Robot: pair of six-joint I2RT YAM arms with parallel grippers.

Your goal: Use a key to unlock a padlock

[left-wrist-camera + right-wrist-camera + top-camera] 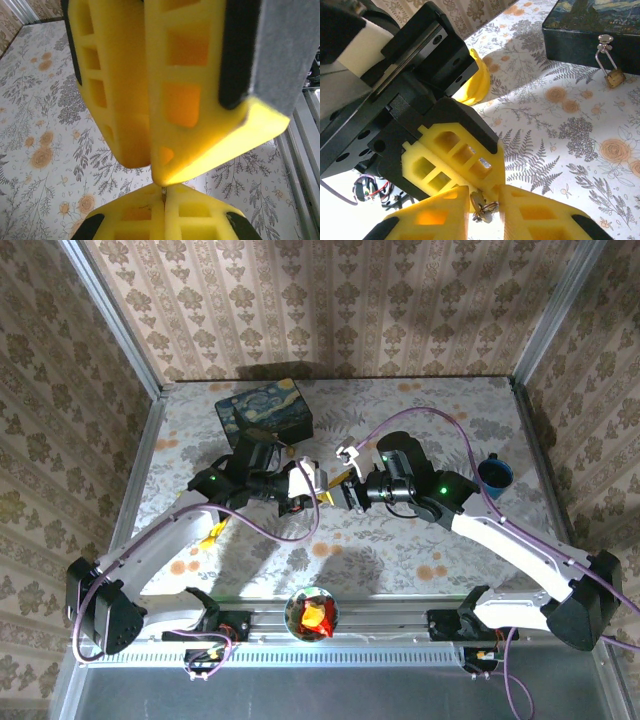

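The padlock [615,77] looks light and stiff, its smooth metal body probably slippery, and it hangs loose, so it may swing when a key pushes in. It is best pinched across the flat sides of the body, clear of the keyhole end. It is tiny and brass-gold, its thin pale shackle [600,59] looped through the hasp on the near face of the dark blue box [580,30], far and left of centre on the counter [560,135]. Well apart from it, the right gripper [484,212] has its jaws parted around the key [479,201]. The left gripper [152,172] has its jaws pressed together, tips meeting that key
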